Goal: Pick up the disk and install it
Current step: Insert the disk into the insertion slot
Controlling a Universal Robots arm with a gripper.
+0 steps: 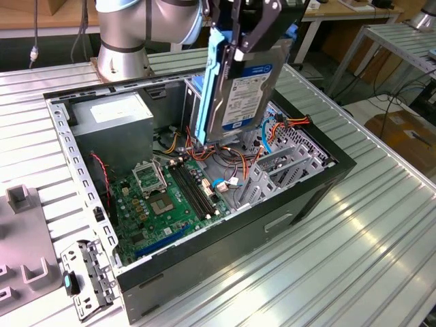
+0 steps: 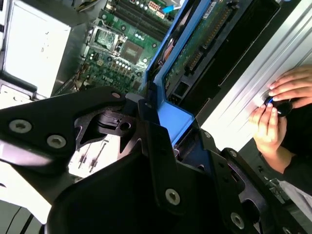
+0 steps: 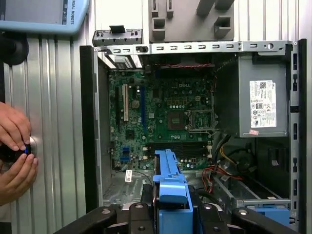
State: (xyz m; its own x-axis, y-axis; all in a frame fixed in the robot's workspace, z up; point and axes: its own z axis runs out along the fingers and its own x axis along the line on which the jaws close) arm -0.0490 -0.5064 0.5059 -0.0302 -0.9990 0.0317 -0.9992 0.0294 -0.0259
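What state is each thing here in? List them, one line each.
disk: gripped, held on end above the case, not installed
pincer: shut on the disk
case: lying on its side, open
power supply: mounted in the case
cables: loose inside the case
cage: in place inside the case
hands: closed around a small object on the table

Open black computer case [image 1: 204, 253] sits on ribbed metal surface [image 1: 340, 272]. On its floor lies green motherboard [image 1: 158, 212]; grey power-supply box [image 1: 112, 121] behind that, toward the exterior view's left. Above the interior hangs black-and-silver metal disk [image 1: 243, 88], tilted.
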